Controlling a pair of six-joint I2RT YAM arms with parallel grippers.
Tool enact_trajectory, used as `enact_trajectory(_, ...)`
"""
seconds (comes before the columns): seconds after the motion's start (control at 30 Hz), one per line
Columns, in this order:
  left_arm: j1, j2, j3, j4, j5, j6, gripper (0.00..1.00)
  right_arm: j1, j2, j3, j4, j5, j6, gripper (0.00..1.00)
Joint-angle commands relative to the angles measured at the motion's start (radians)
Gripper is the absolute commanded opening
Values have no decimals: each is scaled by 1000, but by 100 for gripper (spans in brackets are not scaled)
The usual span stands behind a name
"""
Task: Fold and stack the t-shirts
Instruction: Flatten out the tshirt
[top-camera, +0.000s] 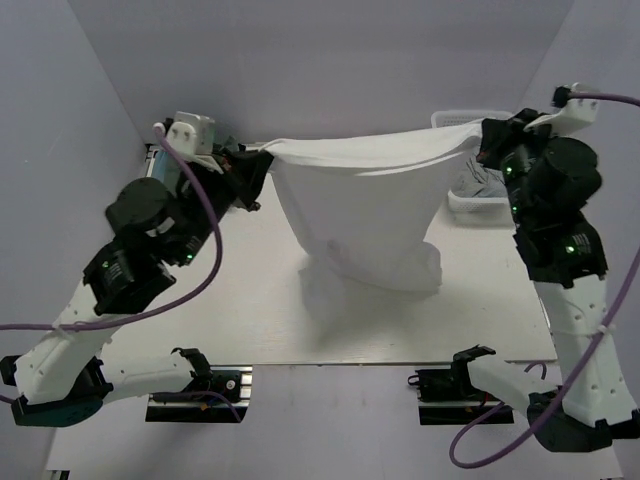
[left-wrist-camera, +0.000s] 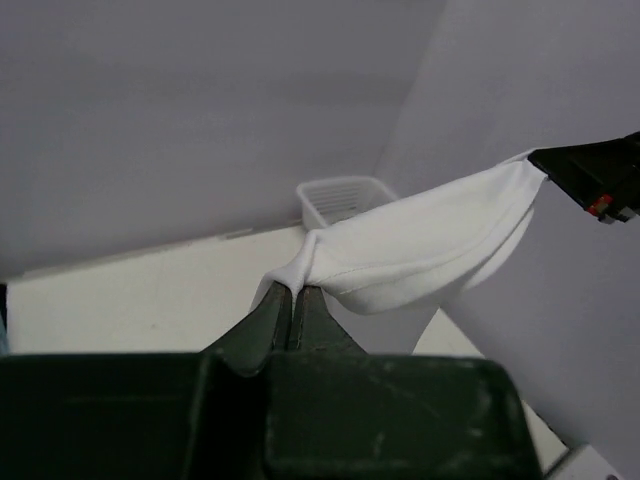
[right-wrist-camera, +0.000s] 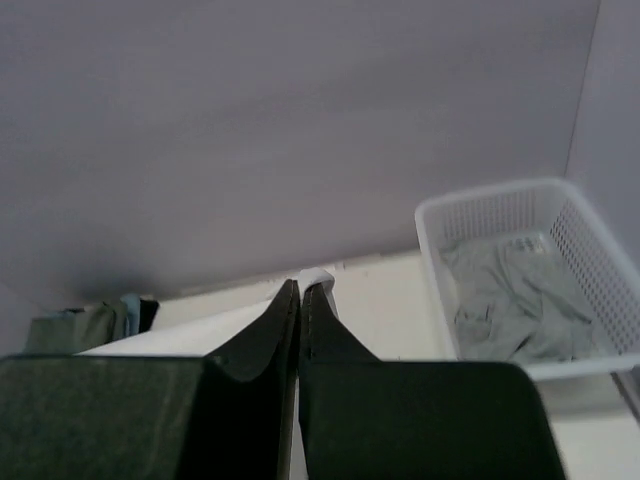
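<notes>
A white t-shirt (top-camera: 365, 205) hangs stretched between my two grippers above the table, its lower part hanging over the tabletop. My left gripper (top-camera: 262, 155) is shut on one top corner of the shirt; in the left wrist view the cloth (left-wrist-camera: 420, 255) runs out from the shut gripper (left-wrist-camera: 295, 290). My right gripper (top-camera: 483, 140) is shut on the other top corner; in the right wrist view a small fold of white cloth (right-wrist-camera: 318, 278) shows at the shut gripper (right-wrist-camera: 300, 288). A grey t-shirt (right-wrist-camera: 510, 295) lies crumpled in a white basket (right-wrist-camera: 435, 250).
The white basket (top-camera: 455, 201) stands at the back right of the table, partly behind the right arm and the hanging shirt; it also shows in the left wrist view (left-wrist-camera: 345, 197). Grey walls close in the back and both sides. The table's (top-camera: 200, 320) front edge runs above the arm bases.
</notes>
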Motion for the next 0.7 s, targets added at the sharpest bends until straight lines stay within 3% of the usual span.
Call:
enact_trajectory(0.0, 7, -8, 117, 6, 159, 104, 0, 0, -40, 122, -25, -8, -85, 0)
enact_trajectory(0.2, 18, -30, 252, -17, 267, 118, 0, -1, -81, 337, -76, -74, -144, 0)
enact_trajectory(0.3, 18, -53, 292, -51, 404, 118, 0, -3, -96, 407, -111, -134, -156, 0)
enact_trajectory(0.67, 18, -112, 395, -103, 587, 49, 0, -6, -201, 518, -133, -309, -144, 0)
